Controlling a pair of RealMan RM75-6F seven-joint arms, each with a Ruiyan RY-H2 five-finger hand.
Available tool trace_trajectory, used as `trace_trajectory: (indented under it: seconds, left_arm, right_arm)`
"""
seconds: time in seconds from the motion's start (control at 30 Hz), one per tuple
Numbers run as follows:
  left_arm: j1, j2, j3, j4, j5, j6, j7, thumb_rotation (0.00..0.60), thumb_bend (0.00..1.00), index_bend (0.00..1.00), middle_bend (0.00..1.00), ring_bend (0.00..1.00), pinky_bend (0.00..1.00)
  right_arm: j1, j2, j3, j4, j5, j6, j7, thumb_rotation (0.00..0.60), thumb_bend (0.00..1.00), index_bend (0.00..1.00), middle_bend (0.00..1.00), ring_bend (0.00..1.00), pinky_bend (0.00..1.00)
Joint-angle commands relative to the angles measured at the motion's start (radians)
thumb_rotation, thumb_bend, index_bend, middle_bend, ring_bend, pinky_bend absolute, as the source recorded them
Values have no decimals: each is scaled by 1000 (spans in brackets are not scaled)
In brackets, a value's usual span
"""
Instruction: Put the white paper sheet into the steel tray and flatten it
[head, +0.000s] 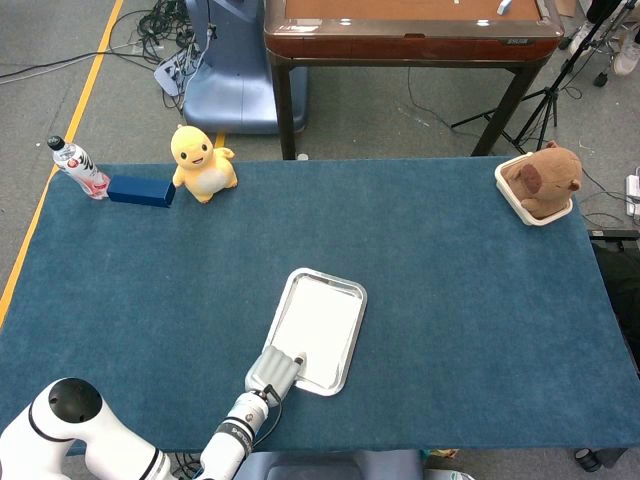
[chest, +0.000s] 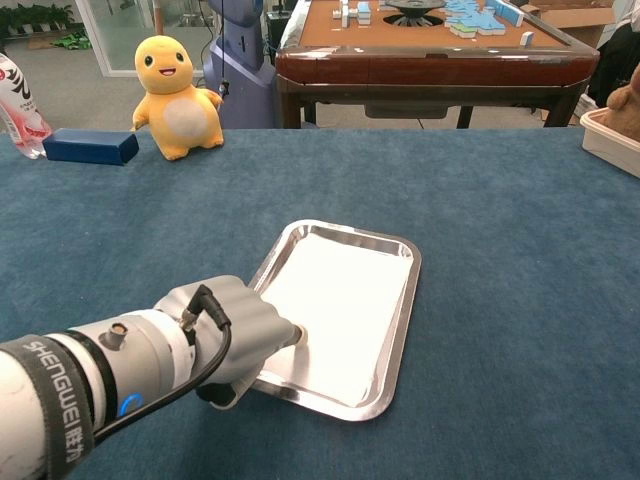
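The white paper sheet (head: 318, 327) (chest: 340, 305) lies flat inside the steel tray (head: 349, 291) (chest: 403, 322), its edges within the rim. My left hand (head: 274, 370) (chest: 237, 337) sits at the tray's near left corner, fingers curled, one fingertip pressing on the sheet's near corner. It grips nothing that I can see. My right hand is in neither view.
A yellow duck toy (head: 203, 163) (chest: 176, 96), a blue box (head: 141, 190) (chest: 83, 146) and a bottle (head: 78, 166) (chest: 20, 106) stand at the far left. A brown plush in a white dish (head: 541, 183) sits far right. A wooden table (chest: 435, 45) stands beyond the blue tabletop.
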Motion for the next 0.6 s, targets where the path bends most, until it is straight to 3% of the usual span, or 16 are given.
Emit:
trace_trajectory:
  seconds: [0.03,0.6]
  left_arm:
    - [0,2,-4,4,-7,1,0,600,944,108,1000,841,862]
    - [-6,-9,4,-25,0,22,13,600,944,105,1000,843,863]
  right_arm:
    - [1,0,1,-1,0,0,-1,600,0,202,304,157,332]
    - [0,2,5,-3,1,3,3,600,0,202,304,157,333]
